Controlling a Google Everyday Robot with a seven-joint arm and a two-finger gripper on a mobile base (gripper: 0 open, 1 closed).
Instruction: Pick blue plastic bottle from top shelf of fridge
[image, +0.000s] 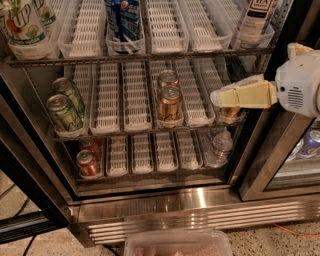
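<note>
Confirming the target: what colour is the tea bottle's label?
White with dark lettering; camera view. Gripper hovers below the tea bottle, at the middle shelf.

matt cream plastic gripper (215, 96) at right, translucent white plastic trays (165, 25), glossy metal cans (170, 102), ribbed steel base (200, 215)

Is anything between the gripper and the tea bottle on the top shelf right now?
Yes. The cream gripper sits at middle-rack height, below the clear plastic tea bottle. The front rail of the metal wire top shelf and the front wall of the bottle's translucent tray lie between them.
</note>
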